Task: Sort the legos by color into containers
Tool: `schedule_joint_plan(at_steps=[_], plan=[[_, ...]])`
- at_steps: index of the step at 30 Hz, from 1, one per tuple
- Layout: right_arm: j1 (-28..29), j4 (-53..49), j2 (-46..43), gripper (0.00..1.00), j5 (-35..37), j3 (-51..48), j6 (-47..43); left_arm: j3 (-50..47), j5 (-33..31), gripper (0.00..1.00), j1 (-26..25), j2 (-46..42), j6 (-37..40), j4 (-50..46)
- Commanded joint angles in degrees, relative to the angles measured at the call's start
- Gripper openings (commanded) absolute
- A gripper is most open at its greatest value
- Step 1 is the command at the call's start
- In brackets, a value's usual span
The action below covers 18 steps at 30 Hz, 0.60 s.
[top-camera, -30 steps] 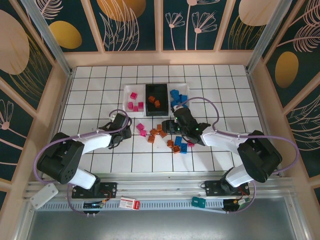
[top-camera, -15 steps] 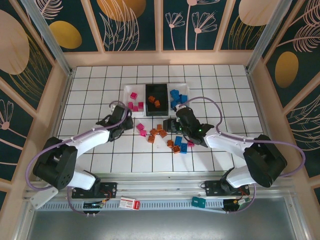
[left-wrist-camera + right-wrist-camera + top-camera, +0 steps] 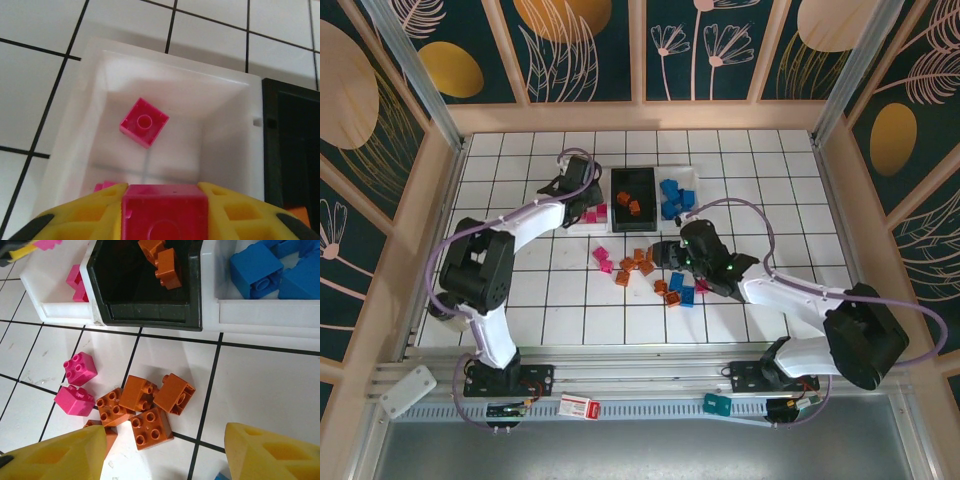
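Observation:
My left gripper point(image 3: 165, 214) is shut on a magenta-pink lego point(image 3: 165, 202) and hangs over the left white container point(image 3: 227, 145), where another pink lego point(image 3: 144, 121) lies. From above, that gripper point(image 3: 580, 186) sits at the tray's far end. My right gripper point(image 3: 165, 455) stands open above a loose cluster of orange legos point(image 3: 145, 407) on the tiles, with two pink legos point(image 3: 76, 385) to their left. The black container point(image 3: 145, 310) holds orange legos point(image 3: 165, 262), and the right white container point(image 3: 265, 312) holds blue ones point(image 3: 255, 272).
More loose legos lie on the tiles in front of the trays: pink point(image 3: 603, 258), orange point(image 3: 632, 265) and blue point(image 3: 682, 290). The right arm's cable point(image 3: 750, 215) loops over the tiles to the right. Wooden walls ring the floor.
My left arm has swung from the tiles near the loose pink legos up to the left white container, carrying the pink lego. The right gripper has drifted slightly nearer and stays open.

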Motion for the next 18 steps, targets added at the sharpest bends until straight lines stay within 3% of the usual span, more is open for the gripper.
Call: schedule_joint_plan(at_steps=[1, 3, 6, 11, 18], plan=[[0.46, -1.39, -2.81, 0.65, 1.89, -1.28, 1.09, 4.27, -0.41, 0.45, 0.97, 1.88, 1.07, -3.36], [0.49, -1.96, -3.61, 0.65, 2.02, -1.51, 1.14, 3.55, 0.91, 0.59, 0.99, 0.73, 1.01, -2.72], [0.4, -1.84, -4.67, 0.65, 2.32, -1.98, 1.21, -0.26, 3.31, 0.72, 0.89, -3.77, 0.47, -0.5], [0.21, -0.83, -4.47, 0.65, 2.04, -2.29, 1.29, -10.3, 5.87, 0.75, -0.89, -13.33, -0.39, 1.88], [0.13, 1.4, -2.6, 0.65, 1.01, -3.11, 2.04, -27.43, 7.72, 0.77, -9.58, -23.55, -4.51, 6.66]])
